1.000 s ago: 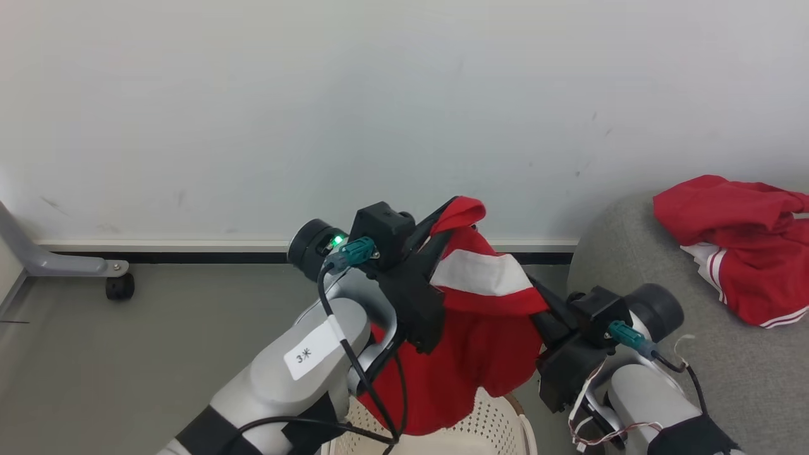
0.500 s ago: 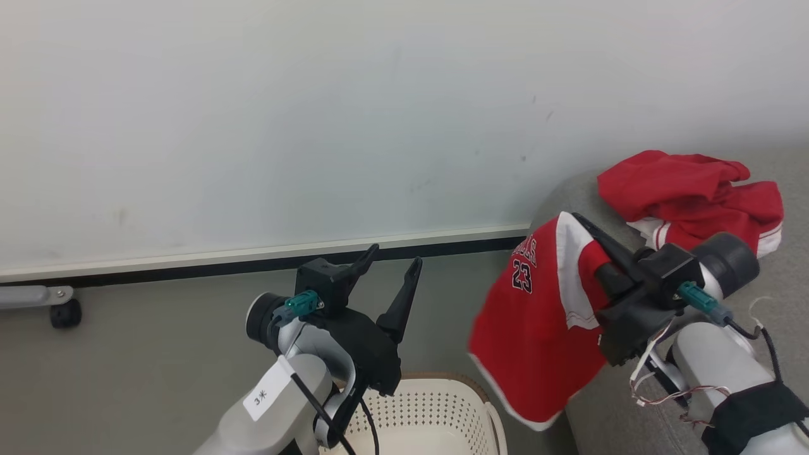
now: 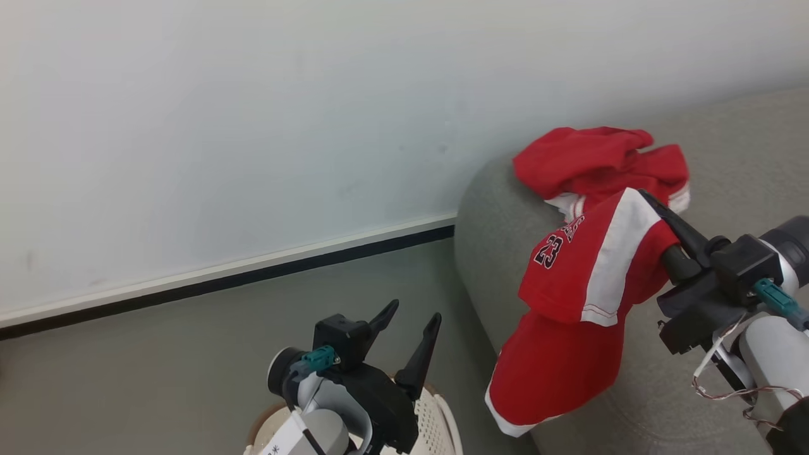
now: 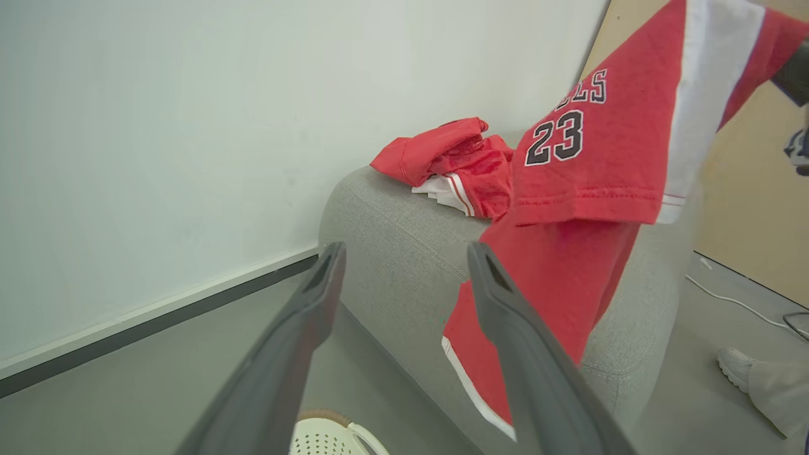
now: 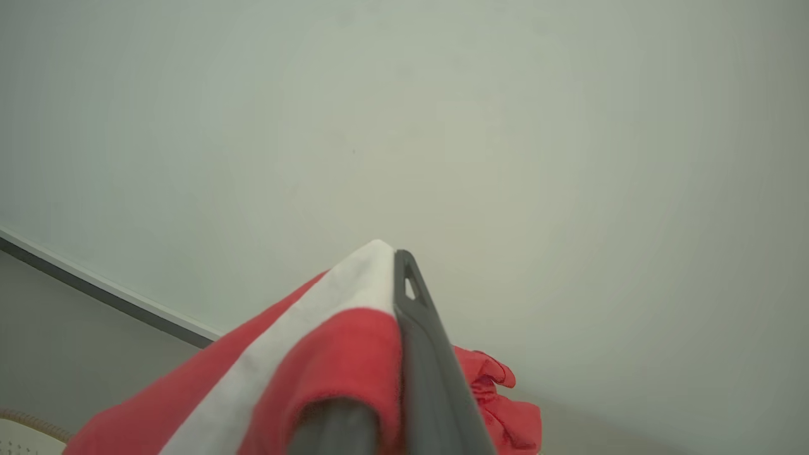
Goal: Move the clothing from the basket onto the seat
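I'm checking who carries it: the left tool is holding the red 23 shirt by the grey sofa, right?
No, the right tool holds the red 23 shirt by the grey sofa; the left tool is open, holding nothing. The head view shows it.

spread left claw (image 4: 406,248) faces red "23" jersey (image 4: 588,164) hanging against sofa (image 4: 392,234).

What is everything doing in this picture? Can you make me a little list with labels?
right gripper: shut on the red jersey marked 23, holding it up
jersey: hangs down by the rounded end of the sofa; cannot tell if it touches
left gripper: open, holding nothing, above the basket
other red garment: lies crumpled on the sofa
basket: low down, beside the sofa; its inside is hidden
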